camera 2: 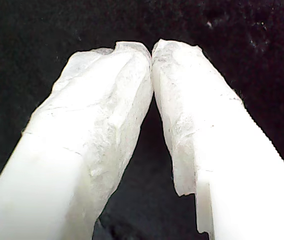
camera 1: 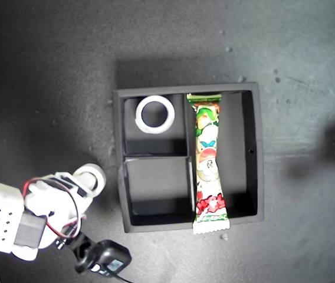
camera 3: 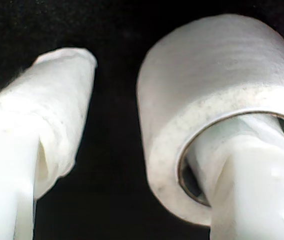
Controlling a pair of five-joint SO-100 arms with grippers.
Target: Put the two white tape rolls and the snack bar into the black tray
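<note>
One tape roll (camera 3: 217,100) hangs threaded over a finger of my second gripper (camera 3: 147,130), jaws spread with a dark gap between them, its hole facing the camera and showing a greenish inner rim; only the second wrist view gives this, while the exterior view shows that roll (camera 1: 91,175) at the arm in the lower left. My first gripper (camera 2: 152,50) has its tips pressed together on nothing. Farther up the exterior view, the black tray (camera 1: 259,153) holds the other white tape roll (camera 1: 154,114) flat in its upper-left compartment, and the snack bar (camera 1: 209,162) runs top to bottom in the long compartment, its lower end overhanging the wall.
</note>
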